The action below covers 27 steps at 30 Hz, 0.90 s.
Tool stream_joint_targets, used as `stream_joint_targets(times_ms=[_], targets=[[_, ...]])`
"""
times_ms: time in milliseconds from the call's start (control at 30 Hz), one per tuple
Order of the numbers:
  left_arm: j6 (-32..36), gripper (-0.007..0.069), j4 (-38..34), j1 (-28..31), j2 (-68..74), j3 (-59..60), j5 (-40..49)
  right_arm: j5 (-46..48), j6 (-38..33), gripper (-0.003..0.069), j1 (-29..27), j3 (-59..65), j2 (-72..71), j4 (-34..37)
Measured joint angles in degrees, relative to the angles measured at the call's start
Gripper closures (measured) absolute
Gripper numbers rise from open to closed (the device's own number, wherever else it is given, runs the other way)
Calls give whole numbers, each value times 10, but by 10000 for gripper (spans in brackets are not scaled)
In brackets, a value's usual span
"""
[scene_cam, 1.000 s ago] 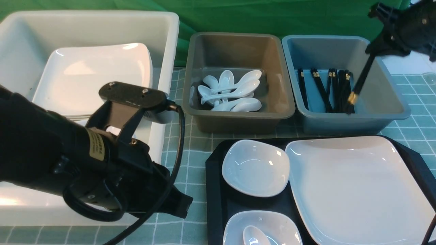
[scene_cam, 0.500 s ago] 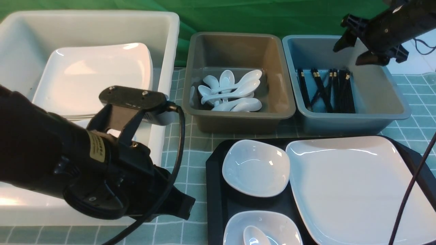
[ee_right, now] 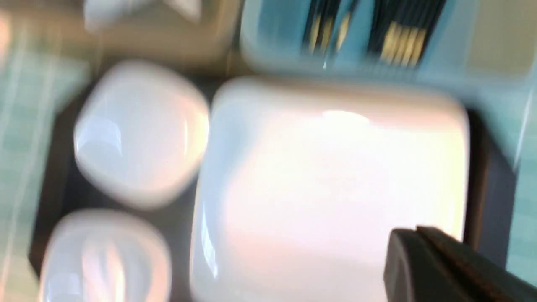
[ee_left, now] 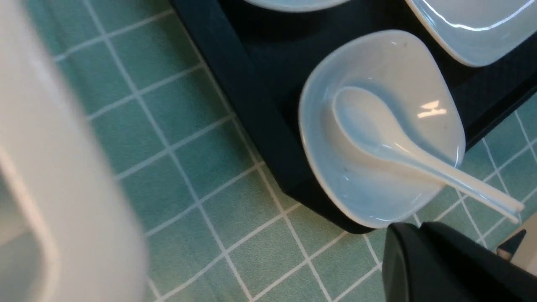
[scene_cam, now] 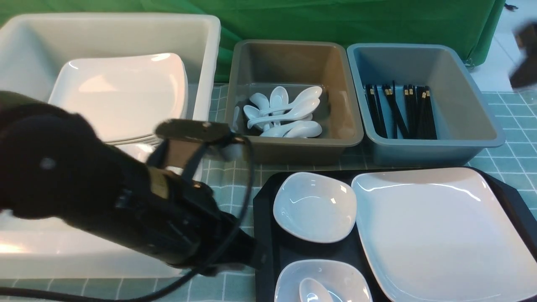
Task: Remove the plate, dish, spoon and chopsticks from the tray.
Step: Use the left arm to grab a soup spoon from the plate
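The tray [scene_cam: 263,197] sits on the checked cloth [scene_cam: 235,184], in front of two tubs. The plate [scene_cam: 436,235] fills its right side. On its left stand two small dishes, the far dish [scene_cam: 314,207] and the near dish [scene_cam: 325,277], each just beside the plate. The spoon [ee_left: 398,147] lies in the near dish, bowl down inside and handle sticking out over the rim, past the tray's edge.

The chopsticks [scene_cam: 398,111] lie bundled in the blue tub [scene_cam: 474,126], gold bands toward the back. The grey tub [scene_cam: 293,54] beside it holds a heap of white spoons [scene_cam: 285,113]. A white bin [scene_cam: 201,50] on the left holds stacked plates [scene_cam: 121,96].

The left gripper [ee_left: 420,228] hangs low over the cloth at the tray's near left corner, just beside the near dish, jaws pressed together and empty. The right gripper [ee_right: 415,237] is up over the plate's right side. That wrist view is badly smeared, but its jaws appear clenched with nothing between them.
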Motion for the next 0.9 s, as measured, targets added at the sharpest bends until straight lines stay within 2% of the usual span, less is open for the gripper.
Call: stream_joint_targets(times_ms=[167,367,533,667,800,900], targets=[[15,615,-10,-98,101,-58,19,-26,-1,637,0,194,-163,-3],[13,574,-64,-146,193,-121,36,-14,-1,637,0,233,-221,-3],[56,421,-28,-186,228,-129,36,-14,-2,637,0,233,-234,-3],[91,291,3,-197,232,-129,26,-14,-2,640,0,234,-235,-3],[155,171,6,-198,232,-130,13,-14,-2,640,0,234,-235,-3],[231,95,5,-198,232,-130,-6,-14,-2,640,0,234,-235,-3]])
